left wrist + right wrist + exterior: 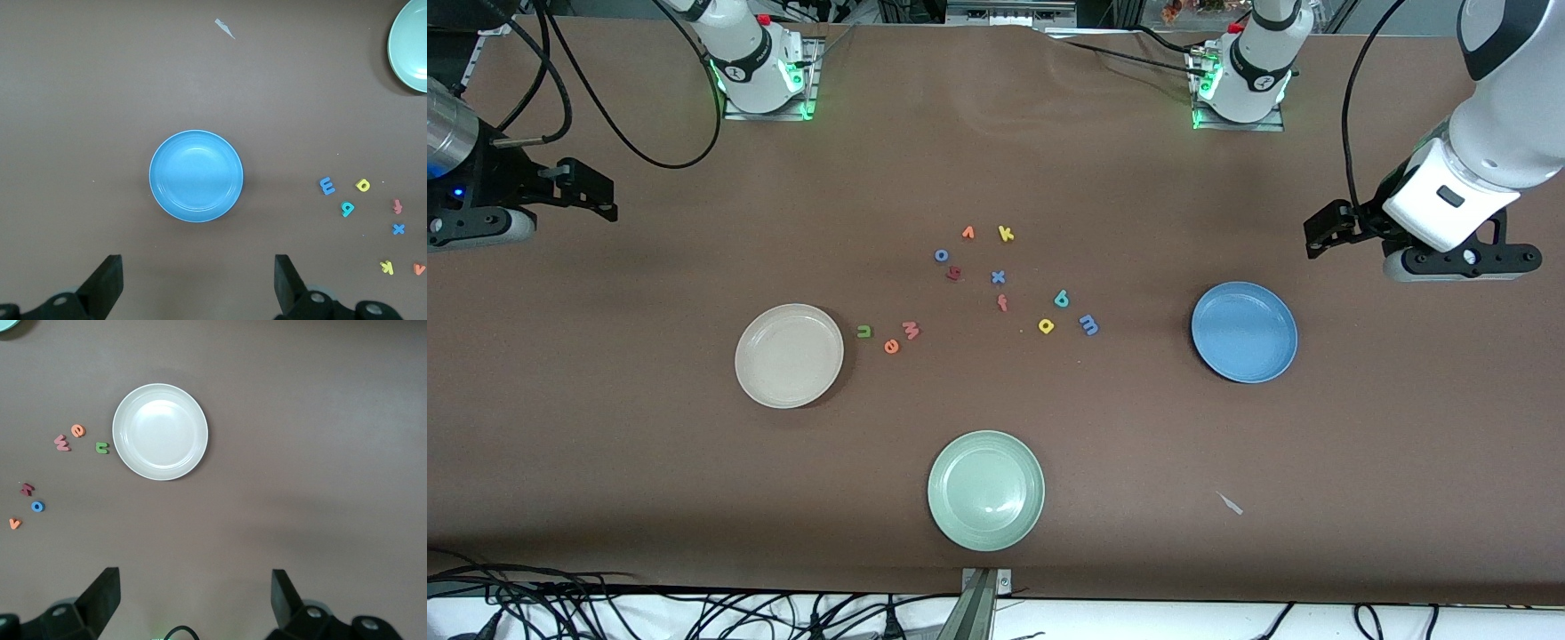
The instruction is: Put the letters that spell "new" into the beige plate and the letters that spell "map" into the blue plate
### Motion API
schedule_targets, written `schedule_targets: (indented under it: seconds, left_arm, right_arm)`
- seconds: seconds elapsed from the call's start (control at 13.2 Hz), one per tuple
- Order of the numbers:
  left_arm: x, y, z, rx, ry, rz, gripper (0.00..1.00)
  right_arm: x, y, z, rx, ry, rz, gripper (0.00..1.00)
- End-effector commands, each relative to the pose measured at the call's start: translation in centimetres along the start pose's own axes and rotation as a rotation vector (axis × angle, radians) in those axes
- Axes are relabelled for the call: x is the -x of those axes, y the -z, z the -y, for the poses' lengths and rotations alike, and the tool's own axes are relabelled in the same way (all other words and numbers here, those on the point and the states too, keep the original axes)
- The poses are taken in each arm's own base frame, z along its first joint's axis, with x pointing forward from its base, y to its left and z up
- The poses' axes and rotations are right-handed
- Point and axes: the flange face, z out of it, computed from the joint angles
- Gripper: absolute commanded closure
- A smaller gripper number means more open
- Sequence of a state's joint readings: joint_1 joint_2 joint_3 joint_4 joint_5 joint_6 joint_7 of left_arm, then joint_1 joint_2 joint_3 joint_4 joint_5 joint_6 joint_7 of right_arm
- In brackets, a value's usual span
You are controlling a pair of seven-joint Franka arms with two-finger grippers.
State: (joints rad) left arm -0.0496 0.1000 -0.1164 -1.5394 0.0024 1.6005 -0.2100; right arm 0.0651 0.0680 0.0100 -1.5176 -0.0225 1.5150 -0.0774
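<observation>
The beige plate (789, 356) (160, 431) lies toward the right arm's end. Beside it lie the green n (863, 332) (101, 447), orange e (891, 346) (79, 431) and pinkish w (911, 331) (62, 443). Toward the left arm's end lies the blue plate (1244, 332) (195, 176), and beside it the blue m (1089, 324) (327, 186), yellow a (1046, 326) (362, 185) and teal p (1061, 299) (347, 209). Both plates hold nothing. My left gripper (1463, 260) (198, 267) hangs open over bare table at its end. My right gripper (471, 229) (195, 580) does the same at its own end.
A pale green plate (985, 490) sits nearest the front camera, mid-table. Other letters cluster farther back: orange v (967, 233), yellow k (1006, 234), blue o (941, 255), blue x (998, 277), two dark red ones (1002, 303). A white scrap (1230, 503) lies beside the green plate.
</observation>
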Motion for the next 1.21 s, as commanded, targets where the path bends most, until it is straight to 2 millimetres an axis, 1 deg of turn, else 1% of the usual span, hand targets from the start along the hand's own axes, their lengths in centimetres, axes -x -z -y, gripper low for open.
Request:
schedule_targets:
  seconds: [0.0, 0.3, 0.45, 1.14]
  left_arm:
    - [-0.25, 0.32, 0.37, -0.033, -0.016, -0.015, 0.00]
    - [-0.16, 0.39, -0.08, -0.031, -0.023, -0.016, 0.00]
    - [-0.38, -0.16, -0.21, -0.031, -0.023, -0.006, 0.00]
    - [-0.26, -0.19, -0.58, -0.029, -0.029, -0.002, 0.00]
  right_arm:
    - [-0.06, 0.47, -0.14, 0.002, -0.010, -0.006, 0.00]
    - [-0.10, 0.49, -0.07, 0.004, -0.009, -0.009, 0.00]
    - [-0.03, 0.45, -0.32, 0.003, -0.009, -0.004, 0.00]
    - [-0.20, 0.21, -0.23, 0.002, -0.010, -0.001, 0.00]
